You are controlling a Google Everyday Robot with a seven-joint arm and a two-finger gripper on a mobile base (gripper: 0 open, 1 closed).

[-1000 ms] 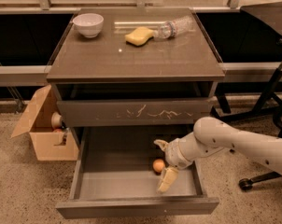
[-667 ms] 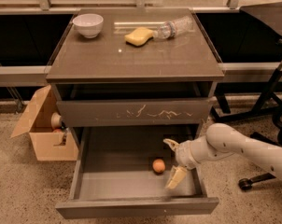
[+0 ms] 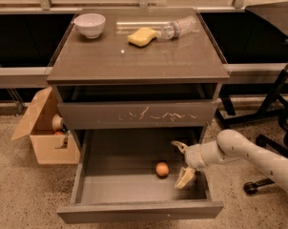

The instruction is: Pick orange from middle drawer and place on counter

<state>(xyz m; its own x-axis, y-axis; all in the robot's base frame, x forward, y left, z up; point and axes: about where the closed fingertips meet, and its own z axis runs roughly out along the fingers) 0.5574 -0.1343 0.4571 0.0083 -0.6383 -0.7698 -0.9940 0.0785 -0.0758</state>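
Middle drawer (image 3: 139,212) stands pulled out low on the cabinet, its plain front panel nearest the camera. Inside it, on the smooth grey floor right of centre, lies the orange (image 3: 162,169), free and ungripped. Also inside the drawer, just right of the orange, hangs the gripper (image 3: 182,162) of the white arm (image 3: 239,149), which reaches in over the drawer's right wall. Its 2 fingers (image 3: 185,177) are spread wide, 1 toward the drawer's back and 1 toward its front, with nothing between them; the orange sits near them, not touching. Left of the drawer, on the speckled floor, sits an open cardboard box (image 3: 41,137). Directly above the drawer is a shut drawer front with white scratches (image 3: 137,114), and above that the counter (image 3: 134,61). On the counter, beyond the drawer, stand a white bowl (image 3: 90,25) at the back left, a yellow sponge (image 3: 141,36) near the middle, and a clear plastic bottle (image 3: 180,26) lying on its side just beside the sponge.
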